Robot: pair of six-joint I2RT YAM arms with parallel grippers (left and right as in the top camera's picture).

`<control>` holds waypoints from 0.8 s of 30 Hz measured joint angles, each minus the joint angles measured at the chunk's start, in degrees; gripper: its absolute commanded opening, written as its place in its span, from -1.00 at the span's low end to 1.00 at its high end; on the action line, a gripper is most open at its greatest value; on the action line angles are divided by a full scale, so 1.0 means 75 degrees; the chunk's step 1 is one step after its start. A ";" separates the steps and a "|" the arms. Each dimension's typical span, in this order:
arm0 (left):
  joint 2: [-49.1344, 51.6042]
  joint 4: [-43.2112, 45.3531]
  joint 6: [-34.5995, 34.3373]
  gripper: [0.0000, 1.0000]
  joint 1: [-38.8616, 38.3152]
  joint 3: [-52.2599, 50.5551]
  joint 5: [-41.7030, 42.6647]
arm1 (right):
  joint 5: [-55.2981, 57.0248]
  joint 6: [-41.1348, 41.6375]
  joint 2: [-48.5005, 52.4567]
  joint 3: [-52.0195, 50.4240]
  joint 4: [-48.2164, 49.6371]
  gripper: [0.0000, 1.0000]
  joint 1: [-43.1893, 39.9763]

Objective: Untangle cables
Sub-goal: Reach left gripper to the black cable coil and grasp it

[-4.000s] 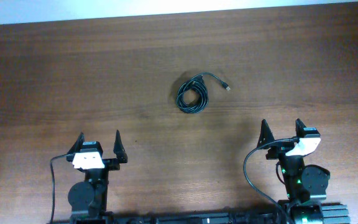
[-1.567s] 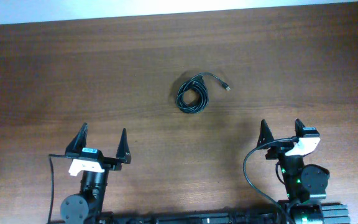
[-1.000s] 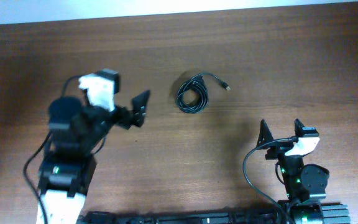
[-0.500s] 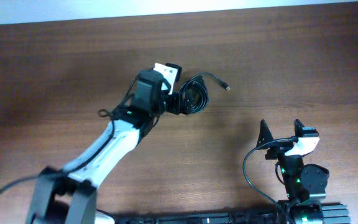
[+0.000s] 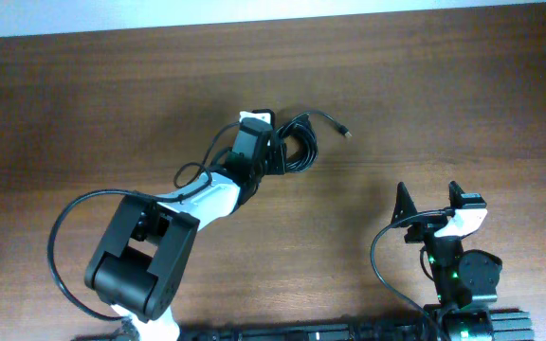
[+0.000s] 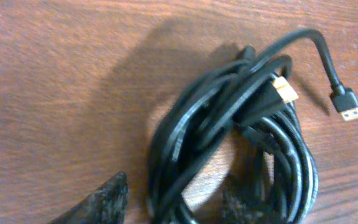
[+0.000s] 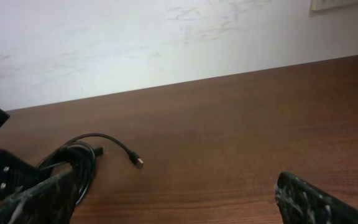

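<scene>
Straddling strands of the coiled cables at the middle of the surface, left pincer closing, one plug end trailing free, right pincer released, well apart.

Brown wooden table, pale scuffed wall

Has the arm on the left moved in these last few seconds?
Yes. The left gripper travelled from the table's near side up and rightward to the cables, which lie unmoved; its closing fingers now sit at the coil.
</scene>
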 measured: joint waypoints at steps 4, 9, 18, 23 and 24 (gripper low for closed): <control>-0.0012 -0.0160 -0.0035 -1.00 -0.0052 0.0061 -0.0125 | 0.0000 0.0003 0.0000 0.0003 0.0000 0.97 0.0000; -0.1201 -0.2294 -0.1241 -1.00 -0.0058 0.0076 -0.1224 | 0.0003 0.0006 0.0003 0.0003 0.0003 0.97 0.0000; -0.2862 -0.4814 -0.4470 0.98 -0.0052 0.0099 -0.1632 | 0.0006 -0.0003 0.0000 0.0003 0.0000 0.97 0.0000; -0.2862 -0.4838 -0.0994 0.79 -0.0052 0.0099 -0.2189 | 0.0006 0.0006 0.0000 0.0003 0.0000 0.97 -0.0003; -0.2862 -0.4846 0.0070 0.98 -0.0052 0.0099 -0.2407 | 0.0006 0.0000 0.0003 0.0003 0.0000 0.97 0.0000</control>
